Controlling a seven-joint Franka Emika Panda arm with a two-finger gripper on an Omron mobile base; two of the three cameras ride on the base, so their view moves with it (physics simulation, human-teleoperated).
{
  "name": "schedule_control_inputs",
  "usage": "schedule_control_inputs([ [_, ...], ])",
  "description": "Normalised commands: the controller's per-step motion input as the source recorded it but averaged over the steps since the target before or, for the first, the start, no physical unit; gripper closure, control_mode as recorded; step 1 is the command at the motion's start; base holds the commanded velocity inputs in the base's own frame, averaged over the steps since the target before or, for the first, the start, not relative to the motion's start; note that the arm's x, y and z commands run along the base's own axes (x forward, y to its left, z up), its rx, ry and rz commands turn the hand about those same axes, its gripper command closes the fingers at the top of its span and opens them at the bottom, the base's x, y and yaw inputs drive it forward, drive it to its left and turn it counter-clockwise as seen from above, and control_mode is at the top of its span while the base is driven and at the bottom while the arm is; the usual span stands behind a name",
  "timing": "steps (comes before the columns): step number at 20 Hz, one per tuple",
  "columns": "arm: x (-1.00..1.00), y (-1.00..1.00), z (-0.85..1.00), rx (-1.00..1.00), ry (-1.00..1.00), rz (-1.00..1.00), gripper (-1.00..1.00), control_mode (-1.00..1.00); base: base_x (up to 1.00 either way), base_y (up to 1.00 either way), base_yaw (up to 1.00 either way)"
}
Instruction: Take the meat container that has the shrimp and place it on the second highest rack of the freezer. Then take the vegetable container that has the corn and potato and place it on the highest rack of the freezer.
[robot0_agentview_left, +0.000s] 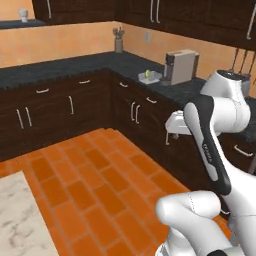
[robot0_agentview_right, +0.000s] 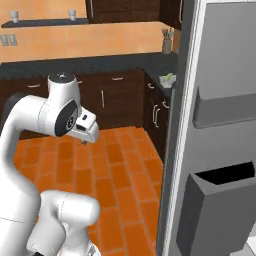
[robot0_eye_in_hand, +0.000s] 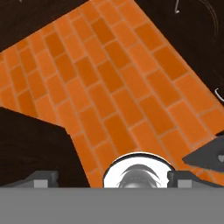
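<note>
The gripper (robot0_eye_in_hand: 112, 177) is hanging over the orange brick floor (robot0_eye_in_hand: 109, 83), jaws spread wide, gripping nothing.

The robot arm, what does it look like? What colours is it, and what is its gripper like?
The arm is made of fat, rounded white tubes, glossy like plastic, with dark grey to black bands and caps at the joints. One long dark panel carries tiny lettering, too small to read. No loose cables show. In the hand view, the gripper has two small, blocky dark grey fingertips.
</note>
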Motion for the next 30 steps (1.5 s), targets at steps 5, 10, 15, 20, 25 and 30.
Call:
schedule_control_inputs([
  [5, 0.00, 0.00, 0.00, 0.00, 0.00, 0.00, -1.00, 1.00, 1.00, 0.36, -0.24],
  [10, 0.00, 0.00, 0.00, 0.00, 0.00, 0.00, -1.00, 1.00, 1.00, 0.12, -0.19],
  [15, 0.00, 0.00, 0.00, 0.00, 0.00, 0.00, -1.00, 1.00, 1.00, 0.14, -0.25],
  [20, 0.00, 0.00, 0.00, 0.00, 0.00, 0.00, -1.00, 1.00, 1.00, 0.24, -0.35],
  [25, 0.00, 0.00, 0.00, 0.00, 0.00, 0.00, -1.00, 1.00, 1.00, 0.31, -0.42],
  [30, 0.00, 0.00, 0.00, 0.00, 0.00, 0.00, -1.00, 1.00, 0.90, 0.38, -0.53],
])
